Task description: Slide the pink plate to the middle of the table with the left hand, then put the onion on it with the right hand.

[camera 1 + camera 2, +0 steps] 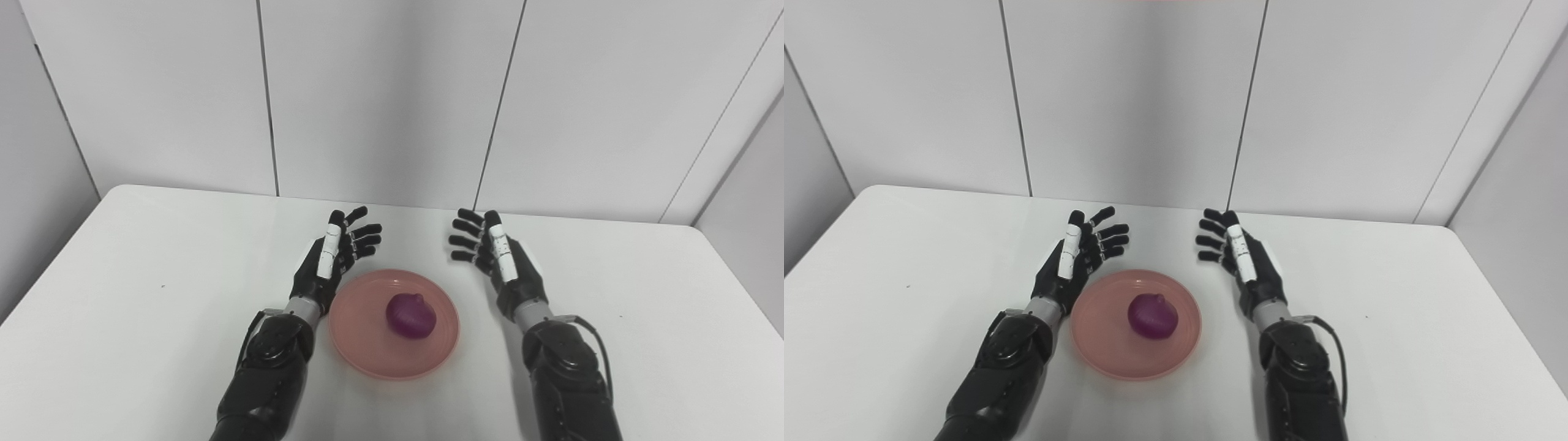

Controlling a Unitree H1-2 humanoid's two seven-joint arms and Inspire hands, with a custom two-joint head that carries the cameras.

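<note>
The pink plate lies on the white table near its middle, close to the front. A purple onion rests on the plate, a little right of its centre. My left hand hovers at the plate's far left rim, open, fingers spread and pointing away from me. On the other side, my right hand is held apart from the plate's far right rim, also open with spread fingers. Neither hand holds anything.
The white table runs to a pale panelled wall at the back. Its rounded far corners and right edge are in view.
</note>
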